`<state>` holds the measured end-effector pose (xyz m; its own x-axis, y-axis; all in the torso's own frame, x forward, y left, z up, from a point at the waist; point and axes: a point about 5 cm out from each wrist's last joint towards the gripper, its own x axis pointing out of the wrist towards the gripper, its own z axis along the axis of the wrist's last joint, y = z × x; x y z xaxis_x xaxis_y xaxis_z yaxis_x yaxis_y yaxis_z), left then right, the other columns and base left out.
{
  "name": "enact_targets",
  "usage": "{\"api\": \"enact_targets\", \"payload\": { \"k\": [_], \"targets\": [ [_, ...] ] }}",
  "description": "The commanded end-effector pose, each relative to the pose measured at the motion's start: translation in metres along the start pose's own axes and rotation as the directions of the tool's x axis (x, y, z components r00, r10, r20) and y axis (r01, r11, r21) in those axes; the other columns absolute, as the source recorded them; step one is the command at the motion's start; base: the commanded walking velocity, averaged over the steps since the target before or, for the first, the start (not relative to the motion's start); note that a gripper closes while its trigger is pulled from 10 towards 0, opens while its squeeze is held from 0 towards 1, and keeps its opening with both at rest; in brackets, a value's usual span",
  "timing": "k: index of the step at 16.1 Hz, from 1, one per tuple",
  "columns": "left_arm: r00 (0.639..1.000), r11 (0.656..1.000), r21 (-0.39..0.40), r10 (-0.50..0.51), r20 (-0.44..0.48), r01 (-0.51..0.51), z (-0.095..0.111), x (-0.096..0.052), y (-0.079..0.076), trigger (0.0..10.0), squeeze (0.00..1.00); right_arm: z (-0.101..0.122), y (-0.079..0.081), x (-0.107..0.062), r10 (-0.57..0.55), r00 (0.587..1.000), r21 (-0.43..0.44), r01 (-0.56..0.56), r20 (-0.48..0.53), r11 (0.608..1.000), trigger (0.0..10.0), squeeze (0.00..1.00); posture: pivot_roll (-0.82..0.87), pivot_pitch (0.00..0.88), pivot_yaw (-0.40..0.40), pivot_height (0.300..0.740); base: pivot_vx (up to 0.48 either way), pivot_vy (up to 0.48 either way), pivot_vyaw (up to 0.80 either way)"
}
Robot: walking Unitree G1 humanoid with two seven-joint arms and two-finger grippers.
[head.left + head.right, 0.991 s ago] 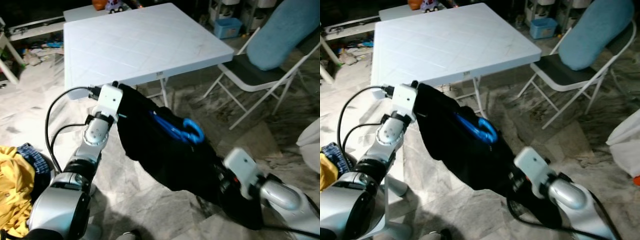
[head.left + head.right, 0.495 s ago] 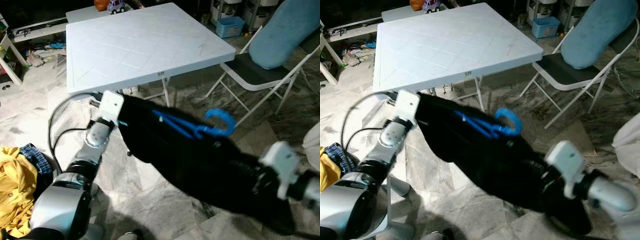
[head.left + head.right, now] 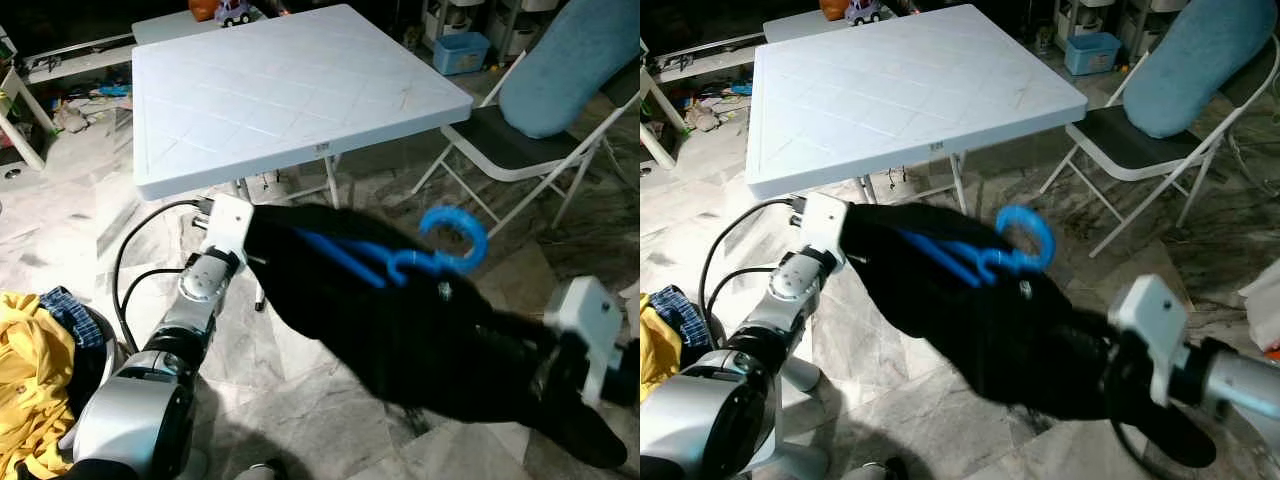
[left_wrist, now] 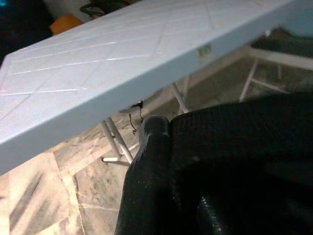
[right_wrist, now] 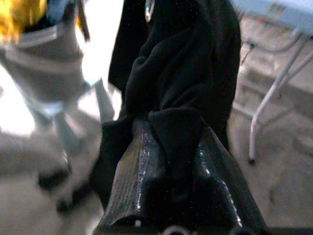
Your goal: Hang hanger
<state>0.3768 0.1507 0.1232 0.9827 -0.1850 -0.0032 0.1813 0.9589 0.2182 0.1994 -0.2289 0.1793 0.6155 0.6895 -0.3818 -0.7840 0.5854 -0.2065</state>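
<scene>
Between both grippers, above the marble floor (image 3: pixel 300 400): black garment (image 3: pixel 400 320) stretched taut, blue hanger (image 3: pixel 400 262) threaded inside, hook upward. Left gripper (image 3: pixel 250 215) and right gripper (image 5: pixel 171 161) fingers clenched on cloth. Likely risk: hanger slipping free under uneven tension. White worktop (image 3: pixel 280 90) close ahead, folding chair (image 3: pixel 520 150) beyond, yellow clothes (image 3: pixel 30 380) left.

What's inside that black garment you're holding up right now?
A blue hanger: its hook and part of one arm stick out of the black garment. The rest is covered by cloth. The left tool and right tool grip the garment's ends.
</scene>
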Motion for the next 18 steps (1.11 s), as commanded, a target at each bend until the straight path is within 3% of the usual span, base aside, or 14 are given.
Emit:
{"api": "enact_targets", "payload": {
  "k": [1, 2, 5, 8, 9, 11, 14, 15, 16, 17, 18],
  "targets": [
    [0.998, 0.998, -0.031, 0.056, 0.009, -0.055, 0.007, 0.002, 0.018, 0.0, 0.00, -0.001, 0.005, -0.001, 0.044, 0.998, -0.063, -0.047, -0.047, 0.997, 10.0, 0.00, -0.24, 0.102, 0.086, 0.740, 0.000, 0.000, 0.00],
    [0.999, 0.998, -0.029, 0.050, 0.020, -0.050, 0.011, 0.004, 0.020, 0.0, 0.00, -0.006, 0.011, -0.001, 0.086, 0.993, -0.064, -0.091, -0.085, 0.994, 10.0, 0.00, -0.24, 0.106, 0.082, 0.740, 0.000, 0.000, 0.00],
    [0.998, 0.998, -0.033, 0.048, -0.028, -0.049, 0.006, 0.003, 0.022, 0.0, 0.00, 0.008, 0.018, -0.001, 0.132, 0.991, -0.046, -0.133, -0.019, 0.990, 10.0, 0.00, -0.24, 0.111, 0.087, 0.740, 0.000, 0.000, 0.00],
    [0.993, 0.999, -0.043, -0.019, -0.120, 0.014, -0.010, -0.001, 0.011, 0.0, 0.00, 0.032, 0.011, -0.004, 0.095, 0.985, -0.031, -0.091, 0.145, 0.995, 10.0, 0.00, -0.25, 0.118, 0.105, 0.740, 0.000, 0.000, 0.00],
    [0.977, 0.994, -0.046, -0.106, -0.184, 0.099, -0.024, -0.006, -0.003, 0.0, 0.00, 0.043, 0.003, -0.007, 0.045, 0.969, -0.012, -0.043, 0.243, 0.999, 10.0, 0.00, -0.25, 0.113, 0.111, 0.740, 0.000, 0.000, 0.00],
    [0.958, 0.984, -0.055, -0.180, -0.223, 0.172, -0.037, -0.013, -0.019, 0.0, 0.00, 0.050, -0.003, -0.009, 0.013, 0.949, 0.006, -0.016, 0.315, 1.000, 10.0, 0.00, -0.25, 0.109, 0.106, 0.740, 0.000, 0.000, 0.00],
    [0.951, 0.971, -0.088, -0.236, -0.202, 0.222, -0.045, -0.020, -0.038, 0.0, 0.00, 0.062, -0.013, 0.003, -0.063, 0.902, 0.058, 0.042, 0.427, 0.997, 10.0, 0.00, -0.25, 0.107, 0.080, 0.740, 0.000, 0.000, 0.00],
    [0.946, 0.960, -0.084, -0.280, -0.166, 0.269, -0.045, -0.023, -0.051, 0.0, 0.00, 0.066, -0.022, 0.018, -0.148, 0.876, 0.098, 0.116, 0.459, 0.988, 10.0, 0.00, -0.25, 0.106, 0.075, 0.740, 0.000, 0.000, 0.00],
    [0.943, 0.956, -0.080, -0.292, -0.158, 0.282, -0.044, -0.023, -0.053, 0.0, 0.00, 0.066, -0.024, 0.021, -0.166, 0.873, 0.113, 0.128, 0.459, 0.985, 10.0, 0.00, -0.25, 0.106, 0.075, 0.740, 0.000, 0.000, 0.00],
    [0.923, 0.928, -0.084, -0.370, -0.105, 0.362, -0.040, -0.025, -0.065, 10.0, 0.18, 0.059, -0.022, 0.036, -0.173, 0.898, 0.083, 0.153, 0.405, 0.985, 10.0, 0.00, -0.23, 0.101, 0.065, 0.740, 0.000, 0.000, 0.00],
    [0.923, 0.928, -0.084, -0.370, -0.105, 0.362, -0.040, -0.025, -0.065, 10.0, 0.18, 0.059, -0.022, 0.036, -0.173, 0.898, 0.083, 0.153, 0.405, 0.985, 10.0, 0.00, -0.23, 0.101, 0.065, 0.740, 0.000, 0.000, 0.00]
  ]
}}
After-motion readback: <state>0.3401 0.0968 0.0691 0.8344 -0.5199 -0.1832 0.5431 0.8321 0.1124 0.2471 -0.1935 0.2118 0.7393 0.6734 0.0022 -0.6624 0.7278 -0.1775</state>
